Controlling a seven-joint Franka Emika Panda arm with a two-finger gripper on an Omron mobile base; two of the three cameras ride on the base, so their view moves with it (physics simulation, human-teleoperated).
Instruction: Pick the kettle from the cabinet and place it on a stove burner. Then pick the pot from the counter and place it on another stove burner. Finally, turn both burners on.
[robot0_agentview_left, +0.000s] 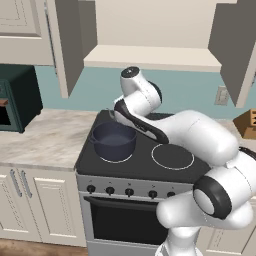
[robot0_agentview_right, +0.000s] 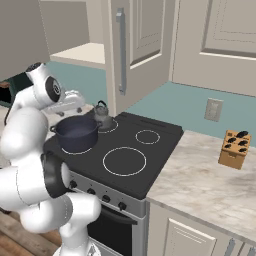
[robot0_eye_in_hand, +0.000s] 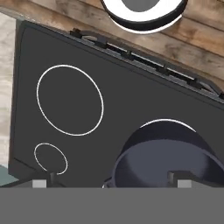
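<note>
The dark navy pot stands on the front left stove burner of the black cooktop. Behind it, the small grey kettle sits on the rear left burner. My gripper hangs open just above the pot's far rim, with nothing between its fingertips. The front right burner and the small rear right burner are bare. The cabinet above stands with its doors open, its shelf bare.
A row of knobs runs along the stove front. A wooden knife block stands on the counter to the right. A dark green oven sits on the counter to the left. The open cabinet door hangs near the kettle.
</note>
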